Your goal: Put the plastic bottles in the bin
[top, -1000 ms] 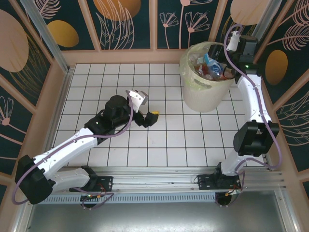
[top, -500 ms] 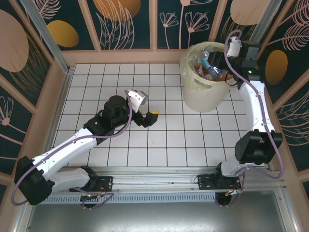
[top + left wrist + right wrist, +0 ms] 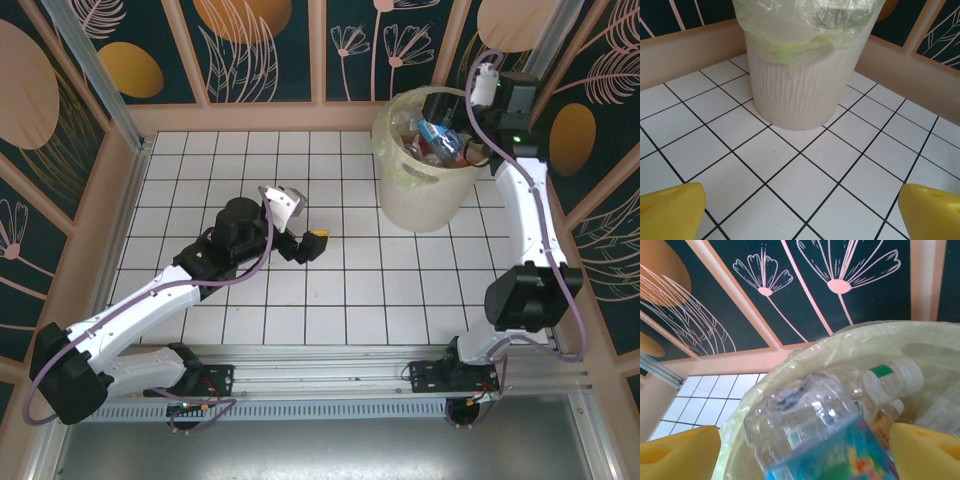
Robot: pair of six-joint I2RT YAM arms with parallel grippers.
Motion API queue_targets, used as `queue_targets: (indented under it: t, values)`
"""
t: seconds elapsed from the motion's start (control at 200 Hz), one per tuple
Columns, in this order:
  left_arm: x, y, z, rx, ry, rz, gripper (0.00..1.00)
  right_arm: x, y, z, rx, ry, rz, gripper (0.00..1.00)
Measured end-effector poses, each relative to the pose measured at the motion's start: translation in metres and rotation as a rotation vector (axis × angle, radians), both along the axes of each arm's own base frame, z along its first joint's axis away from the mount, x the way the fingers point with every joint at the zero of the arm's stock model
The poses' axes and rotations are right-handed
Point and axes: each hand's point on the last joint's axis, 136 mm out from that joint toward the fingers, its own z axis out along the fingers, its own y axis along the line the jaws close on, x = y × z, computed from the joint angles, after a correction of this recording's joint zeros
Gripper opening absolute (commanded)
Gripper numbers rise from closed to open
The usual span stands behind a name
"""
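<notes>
Your right gripper (image 3: 805, 447) is spread wide, pinching nothing. A blue-label bottle (image 3: 812, 425) sits loose between the fingers, over the bin (image 3: 880, 337). Your left gripper (image 3: 800, 207) is wide open and empty, with the bin ahead. The bottle is probably light, thin and slick, so pinch it mid-body.

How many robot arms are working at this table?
2. The left arm stretches low across the white tiles toward the middle; the right arm reaches over the bin at the far right.
</notes>
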Motion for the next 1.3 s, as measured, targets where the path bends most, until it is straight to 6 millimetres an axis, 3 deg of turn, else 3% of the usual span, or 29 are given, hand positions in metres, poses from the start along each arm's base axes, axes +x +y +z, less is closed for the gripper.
queue_targets:
  t: [0.155, 0.32, 0.45, 0.641, 0.891, 1.301]
  values:
    - [0.0, 0.0, 0.0, 0.0, 0.0, 0.0, 0.99, 0.018, 0.011, -0.015, -0.001, 0.032, 0.011, 0.87]
    - [0.0, 0.0, 0.0, 0.0, 0.0, 0.0, 0.99, 0.03, 0.014, -0.018, -0.041, 0.034, 0.012, 0.75]
    - [0.0, 0.0, 0.0, 0.0, 0.0, 0.0, 0.99, 0.023, 0.018, -0.017, -0.085, 0.013, 0.03, 0.71]
    - [0.0, 0.0, -0.001, 0.002, 0.003, -0.001, 0.99, -0.005, 0.019, -0.014, -0.131, -0.014, 0.051, 0.65]
    - [0.001, -0.001, -0.005, 0.008, 0.009, -0.001, 0.99, -0.022, 0.027, -0.017, -0.141, -0.023, 0.12, 0.72]
    - [0.002, -0.001, -0.004, 0.005, 0.012, 0.006, 0.99, -0.011, 0.019, -0.013, -0.106, -0.01, 0.046, 0.81]
